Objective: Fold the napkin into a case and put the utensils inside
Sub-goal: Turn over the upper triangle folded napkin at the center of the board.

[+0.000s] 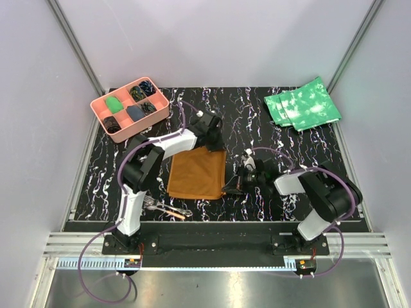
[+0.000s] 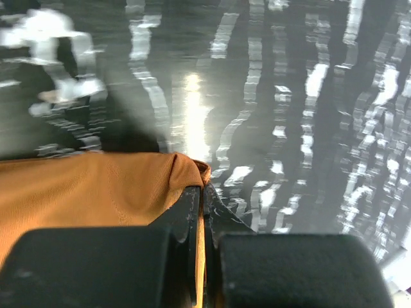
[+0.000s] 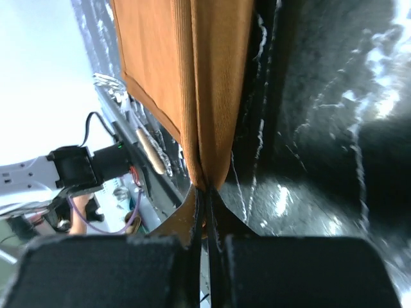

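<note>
The napkin (image 1: pixel 196 174) lies on the tabletop (image 1: pixel 257 115), both hands clamped on its right corners (left hand (image 2: pixel 201 196) far, right hand (image 3: pixel 207 192) near); the pink tray (image 1: pixel 144 124) holds small items (image 1: pixel 135 112).

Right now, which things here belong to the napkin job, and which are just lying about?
In the job: napkin, pinched by the left gripper and the right gripper; utensils at its near-left corner.
Lying about: pink tray; green cloths.

napkin (image 1: pixel 197 173): centre | utensils (image 1: pixel 166 208): near-left of napkin | tray (image 1: pixel 97 106): far left | cloths (image 1: pixel 302 104): far right
</note>
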`<act>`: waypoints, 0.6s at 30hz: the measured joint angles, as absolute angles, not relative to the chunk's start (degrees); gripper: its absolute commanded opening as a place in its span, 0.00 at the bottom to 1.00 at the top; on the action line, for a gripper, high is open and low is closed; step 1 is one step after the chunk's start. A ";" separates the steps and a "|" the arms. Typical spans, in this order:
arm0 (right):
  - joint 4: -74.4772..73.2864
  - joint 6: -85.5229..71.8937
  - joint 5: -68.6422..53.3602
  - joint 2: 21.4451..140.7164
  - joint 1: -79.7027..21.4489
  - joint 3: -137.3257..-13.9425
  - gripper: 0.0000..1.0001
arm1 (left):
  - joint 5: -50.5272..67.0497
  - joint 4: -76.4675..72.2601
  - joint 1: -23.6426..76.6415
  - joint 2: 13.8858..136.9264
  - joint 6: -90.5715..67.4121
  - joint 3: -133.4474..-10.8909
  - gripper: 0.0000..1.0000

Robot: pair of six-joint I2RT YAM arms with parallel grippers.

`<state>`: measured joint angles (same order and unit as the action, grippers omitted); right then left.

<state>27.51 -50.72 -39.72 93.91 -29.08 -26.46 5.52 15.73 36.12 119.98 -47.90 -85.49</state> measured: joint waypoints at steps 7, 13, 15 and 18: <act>10.50 -43.31 -33.06 86.50 -28.53 -29.32 0.13 | 7.38 11.46 36.99 122.19 -47.94 -86.54 0.41; -4.84 -39.33 -26.20 83.64 -28.01 -31.68 0.53 | 9.56 13.28 36.47 122.48 -45.04 -91.79 0.57; -10.39 -38.02 -23.57 81.65 -27.97 -33.17 0.60 | 9.74 15.16 36.25 120.18 -43.29 -92.27 0.58; -15.92 -35.79 -20.78 79.33 -27.94 -36.01 0.61 | 9.89 19.73 35.86 114.41 -40.47 -92.09 0.59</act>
